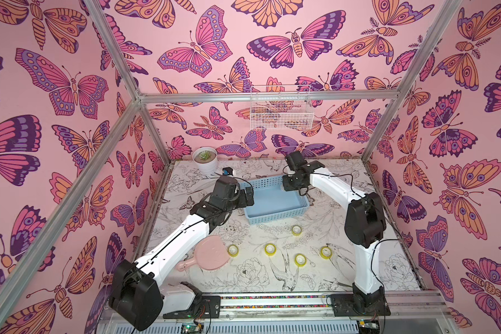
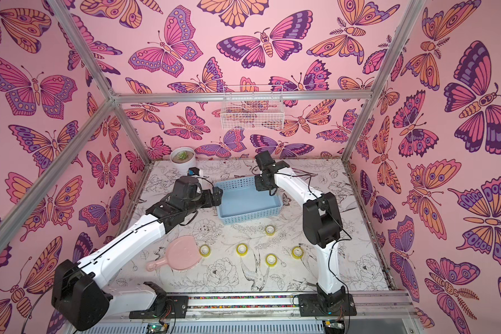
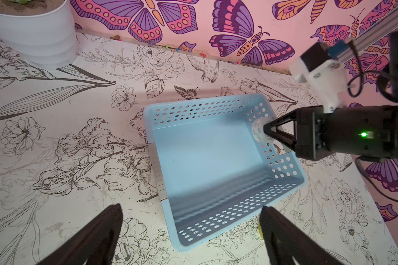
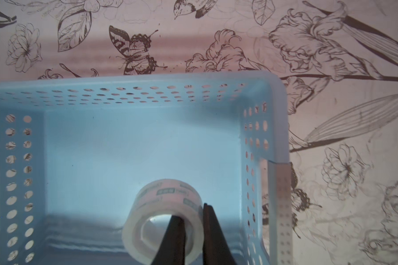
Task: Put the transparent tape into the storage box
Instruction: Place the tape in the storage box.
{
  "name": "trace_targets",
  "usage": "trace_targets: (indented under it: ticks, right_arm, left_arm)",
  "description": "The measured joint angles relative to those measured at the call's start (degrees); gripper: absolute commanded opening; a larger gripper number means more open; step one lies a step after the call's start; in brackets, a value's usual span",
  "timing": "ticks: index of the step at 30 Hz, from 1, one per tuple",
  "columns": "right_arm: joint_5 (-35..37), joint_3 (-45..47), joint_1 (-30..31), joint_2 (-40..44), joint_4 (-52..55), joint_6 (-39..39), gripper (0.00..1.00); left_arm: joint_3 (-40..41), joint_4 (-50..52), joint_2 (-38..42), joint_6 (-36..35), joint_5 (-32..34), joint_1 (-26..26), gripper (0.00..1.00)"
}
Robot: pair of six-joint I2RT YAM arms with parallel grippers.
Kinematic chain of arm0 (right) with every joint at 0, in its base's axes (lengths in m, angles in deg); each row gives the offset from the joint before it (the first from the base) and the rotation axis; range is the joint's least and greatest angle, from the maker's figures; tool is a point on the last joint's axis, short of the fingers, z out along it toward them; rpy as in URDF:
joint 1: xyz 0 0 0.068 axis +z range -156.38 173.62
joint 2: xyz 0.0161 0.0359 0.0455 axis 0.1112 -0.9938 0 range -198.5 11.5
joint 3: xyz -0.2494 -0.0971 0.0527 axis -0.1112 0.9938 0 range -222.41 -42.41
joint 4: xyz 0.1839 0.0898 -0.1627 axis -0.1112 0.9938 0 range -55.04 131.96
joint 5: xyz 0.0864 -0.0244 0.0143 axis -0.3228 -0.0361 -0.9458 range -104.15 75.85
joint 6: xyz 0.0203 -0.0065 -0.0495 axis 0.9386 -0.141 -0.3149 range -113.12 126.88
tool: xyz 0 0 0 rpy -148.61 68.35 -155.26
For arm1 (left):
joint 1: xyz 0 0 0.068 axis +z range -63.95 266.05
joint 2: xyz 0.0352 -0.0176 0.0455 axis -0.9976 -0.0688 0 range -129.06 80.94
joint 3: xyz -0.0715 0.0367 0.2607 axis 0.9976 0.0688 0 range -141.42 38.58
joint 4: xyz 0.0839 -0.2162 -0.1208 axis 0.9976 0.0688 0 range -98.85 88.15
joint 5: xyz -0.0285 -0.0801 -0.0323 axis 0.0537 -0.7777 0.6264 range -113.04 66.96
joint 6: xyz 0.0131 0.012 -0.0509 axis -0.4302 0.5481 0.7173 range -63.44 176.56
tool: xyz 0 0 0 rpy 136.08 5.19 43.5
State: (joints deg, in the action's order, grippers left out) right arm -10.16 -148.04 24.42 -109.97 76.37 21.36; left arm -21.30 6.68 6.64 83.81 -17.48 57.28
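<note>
Right claw (image 4: 191, 214) here is pinched down narrow on the colourless tape roll (image 4: 166, 197). One finger is poked through the core and the other sits on the outside, so I've got the ring by its wall. The roll hangs over the inside of the light blue basket (image 1: 276, 216), up at the far right corner and close to the short wall there. It's above the flat base, and it isn't touching the base. My left claw (image 3: 190, 206) is spread wide and empty, parked by the basket's left short wall and looking across at the other claw. The five yellow tape rolls (image 1: 270, 249) are all out on the bench (image 1: 359, 274) in front of the basket, lying flat. One is near the basket's front wall, and the other four sit in a loose row closer to my bases. The leftmost of that row is just beside the pink hand mirror (image 1: 211, 254), which lies flat with its edge clear of my left arm in the top right view. There's a potted succulent (image 1: 205, 162) in the back left corner and a white wire basket (image 1: 281, 111) hanging on the back wall.
</note>
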Motion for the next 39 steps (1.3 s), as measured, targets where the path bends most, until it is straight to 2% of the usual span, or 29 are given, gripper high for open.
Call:
trace_targets:
  ticks: [18, 24, 32, 39]
  right_arm:
    - [5.31, -8.02, 0.09, -13.35, -1.27, -3.28, 0.00]
    - [6.80, -8.11, 0.09, -14.03, -0.87, -3.89, 0.19]
    - [7.61, -8.31, 0.09, -14.03, -0.98, -4.02, 0.31]
    - [7.61, -11.08, 0.09, -14.03, -0.94, -4.07, 0.32]
  left_arm:
    - [-0.87, 1.09, 0.00, -0.02, -0.20, 1.51, 1.00]
    - [-0.85, 1.25, -0.02, 0.00, -0.22, 1.77, 1.00]
    - [-0.85, 1.27, -0.02, -0.02, -0.24, 1.77, 1.00]
    - [-0.85, 1.77, -0.02, -0.50, -0.26, 1.79, 1.00]
